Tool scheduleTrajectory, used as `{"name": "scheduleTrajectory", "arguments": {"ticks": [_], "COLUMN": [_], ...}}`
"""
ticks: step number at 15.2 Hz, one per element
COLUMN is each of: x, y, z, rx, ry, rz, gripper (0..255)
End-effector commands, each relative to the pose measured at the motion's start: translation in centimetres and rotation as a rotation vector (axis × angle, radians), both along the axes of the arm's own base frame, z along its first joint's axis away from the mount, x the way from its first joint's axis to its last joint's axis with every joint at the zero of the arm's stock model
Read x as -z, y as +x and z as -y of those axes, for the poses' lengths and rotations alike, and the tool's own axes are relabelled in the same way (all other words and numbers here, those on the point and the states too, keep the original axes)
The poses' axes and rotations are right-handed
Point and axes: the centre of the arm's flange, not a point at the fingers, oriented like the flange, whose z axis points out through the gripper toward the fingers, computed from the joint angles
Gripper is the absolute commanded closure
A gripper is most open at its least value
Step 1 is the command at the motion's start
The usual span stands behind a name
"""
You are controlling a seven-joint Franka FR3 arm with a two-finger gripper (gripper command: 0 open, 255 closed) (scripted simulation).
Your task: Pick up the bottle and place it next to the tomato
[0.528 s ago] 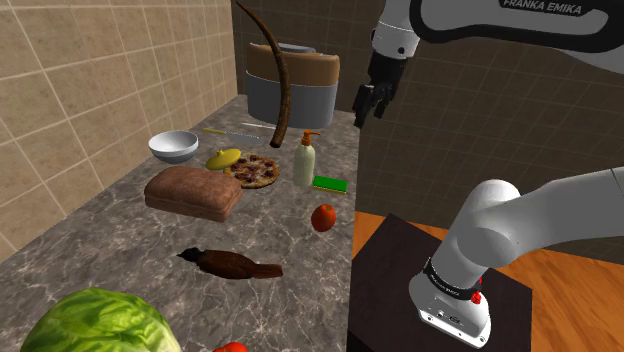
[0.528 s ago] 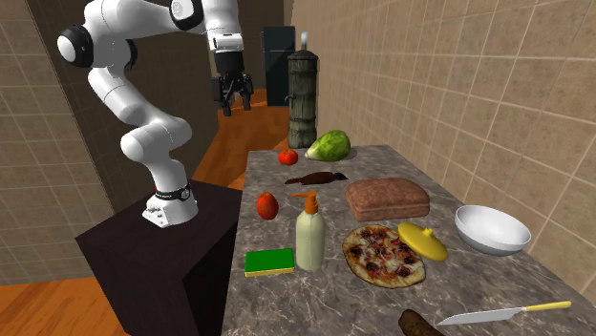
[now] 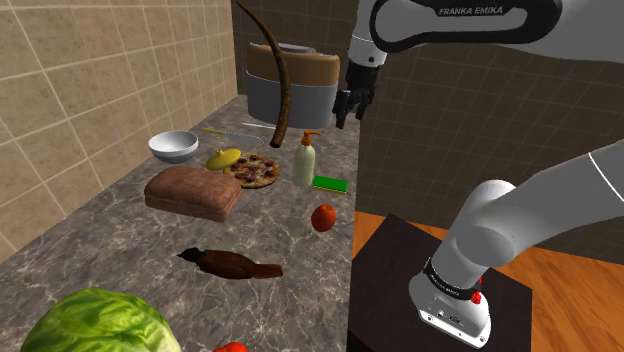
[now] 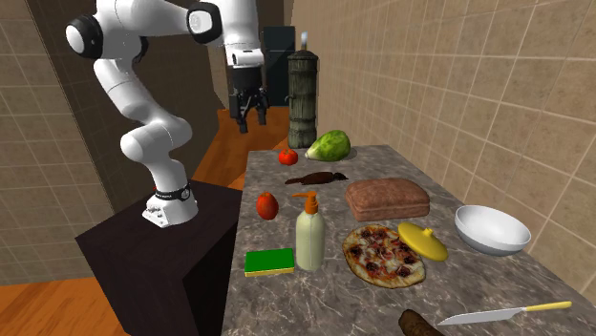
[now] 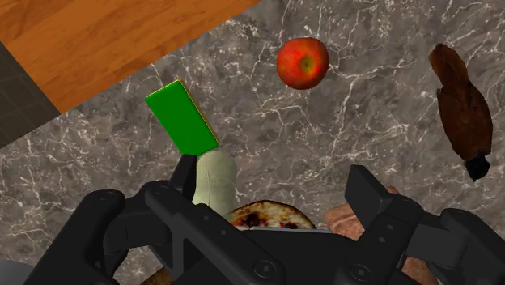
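One grey counter (image 3: 300,248) bearing bottle (image 3: 304,165), tiled walls (image 3: 90,70)

White arm (image 3: 520,215), smooth rounded segments, dark bands at the joints. "FRANKA EMIKA" lettering (image 3: 475,10) runs along the upper link. Down at the base (image 3: 452,318), a white flange, a dark ring above it and a small red button (image 3: 476,297). The end effector (image 3: 347,118) is all black and blocky, with round screws (image 5: 260,267) dotting its housing.

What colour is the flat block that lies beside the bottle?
The block is bright green with a thin yellow edge; the wrist view shows it best.
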Motion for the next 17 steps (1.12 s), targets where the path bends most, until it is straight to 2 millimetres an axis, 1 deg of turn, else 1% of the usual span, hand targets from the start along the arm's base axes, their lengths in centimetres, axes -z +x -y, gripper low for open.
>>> {"name": "scheduleTrajectory", "arguments": {"ticks": [1,9,17], "x": [1.2,6.2,11.6], "y": [2.5,11.7,20.7], "z": [1.1,4.8,8.5], "rx": [0.002,0.01,0.018], "ry": [0.004,0.023,0.042], "rz": [-0.008,-0.045,-0.081], "gripper": [0,0,0]}}
